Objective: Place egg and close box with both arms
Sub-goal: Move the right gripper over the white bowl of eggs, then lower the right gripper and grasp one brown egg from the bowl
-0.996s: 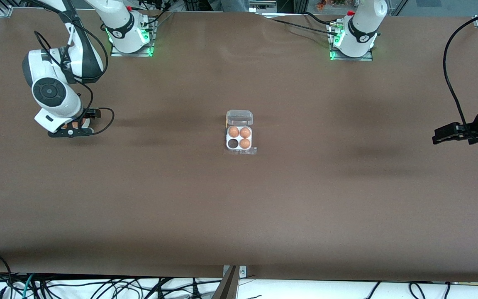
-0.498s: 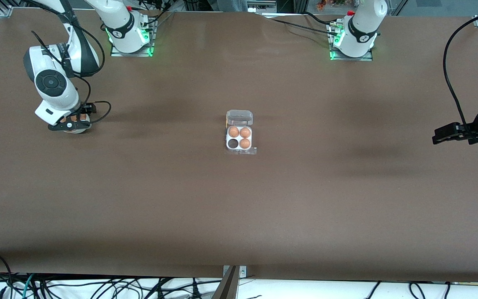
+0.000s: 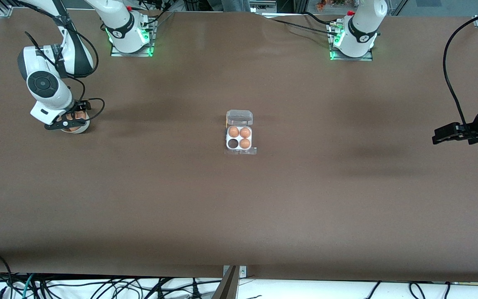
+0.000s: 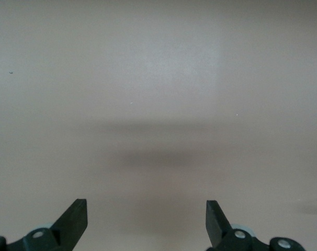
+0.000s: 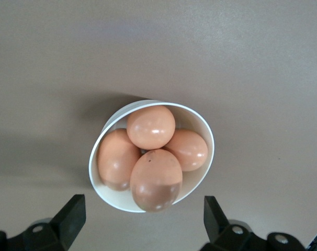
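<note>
In the front view I see the box near the middle of the surface, lid swung up and open; three eggs fill its cells, and the cell nearest the camera toward the right arm's end is vacant. The right claw hangs over a white bowl at the right arm's end of the surface, with orange-brown showing beneath it. The left claw waits over the surface at the left arm's end, well apart from the box. In the left wrist view I see the left claw with both fingers spread wide over bare surface, holding nothing. In the right wrist view I see the right claw spread wide above the bowl, gripping nothing; four eggs are heaped inside, and the egg on top rests against the other three.
</note>
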